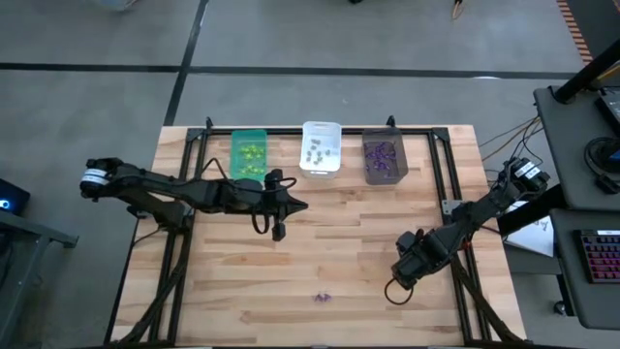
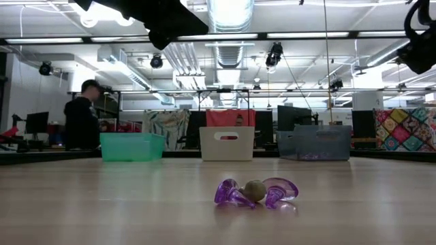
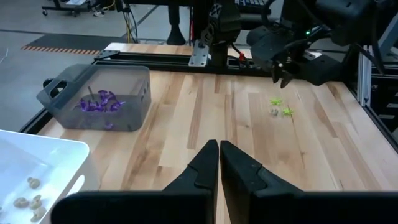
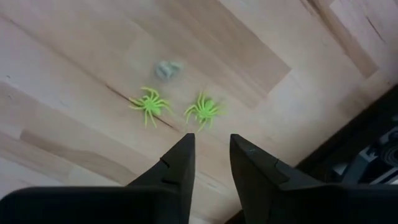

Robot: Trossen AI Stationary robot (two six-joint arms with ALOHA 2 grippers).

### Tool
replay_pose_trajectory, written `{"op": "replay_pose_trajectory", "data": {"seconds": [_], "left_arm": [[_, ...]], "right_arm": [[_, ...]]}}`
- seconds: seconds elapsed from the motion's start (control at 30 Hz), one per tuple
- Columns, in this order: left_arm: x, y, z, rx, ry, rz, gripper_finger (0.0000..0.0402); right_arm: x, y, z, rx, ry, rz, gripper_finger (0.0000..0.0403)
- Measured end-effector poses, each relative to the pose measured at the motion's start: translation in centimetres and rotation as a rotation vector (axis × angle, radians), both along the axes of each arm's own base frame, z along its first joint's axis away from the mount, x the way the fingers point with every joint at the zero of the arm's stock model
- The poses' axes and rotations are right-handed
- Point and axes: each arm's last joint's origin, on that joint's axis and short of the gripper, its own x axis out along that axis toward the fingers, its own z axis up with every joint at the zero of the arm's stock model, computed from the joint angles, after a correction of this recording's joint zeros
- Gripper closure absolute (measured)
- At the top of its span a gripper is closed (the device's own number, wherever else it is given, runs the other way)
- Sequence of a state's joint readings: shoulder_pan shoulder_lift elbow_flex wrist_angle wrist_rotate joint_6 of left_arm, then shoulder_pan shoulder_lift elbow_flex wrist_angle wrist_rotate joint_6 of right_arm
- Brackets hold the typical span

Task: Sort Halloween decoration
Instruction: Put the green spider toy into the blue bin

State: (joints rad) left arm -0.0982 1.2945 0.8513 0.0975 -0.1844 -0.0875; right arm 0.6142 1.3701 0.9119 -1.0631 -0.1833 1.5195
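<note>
Two yellow-green spider trinkets (image 4: pixel 149 104) (image 4: pixel 202 110) and a greyish one (image 4: pixel 166 68) lie on the wood just ahead of my right gripper (image 4: pixel 211 144). It is open and hovers over them at the table's right (image 1: pixel 402 271). They also show in the left wrist view (image 3: pixel 275 101). Two purple trinkets (image 2: pixel 228 194) (image 2: pixel 281 190) with a greyish-brown one (image 2: pixel 255 189) between them lie near the front edge (image 1: pixel 323 297). My left gripper (image 3: pixel 219 155) is shut and empty, above the table's middle (image 1: pixel 286 213).
Three bins stand along the far edge: green (image 1: pixel 248 153) with yellow-green trinkets, white (image 1: pixel 321 147) with greyish ones, dark grey (image 1: pixel 384 157) with purple ones. A black frame (image 1: pixel 441 174) borders the table. A person (image 2: pixel 82 122) stands in the room beyond.
</note>
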Motion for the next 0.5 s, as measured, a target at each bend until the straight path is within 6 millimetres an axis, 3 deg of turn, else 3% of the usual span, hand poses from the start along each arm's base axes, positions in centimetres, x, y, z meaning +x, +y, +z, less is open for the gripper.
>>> {"op": "replay_pose_trajectory", "data": {"seconds": [0.5], "left_arm": [[0.0,0.0,0.0,0.0,0.0,0.0,0.0402]], "right_arm": [[-0.2,0.4,-2.1,0.044,-0.061,-0.015,0.0269]]}}
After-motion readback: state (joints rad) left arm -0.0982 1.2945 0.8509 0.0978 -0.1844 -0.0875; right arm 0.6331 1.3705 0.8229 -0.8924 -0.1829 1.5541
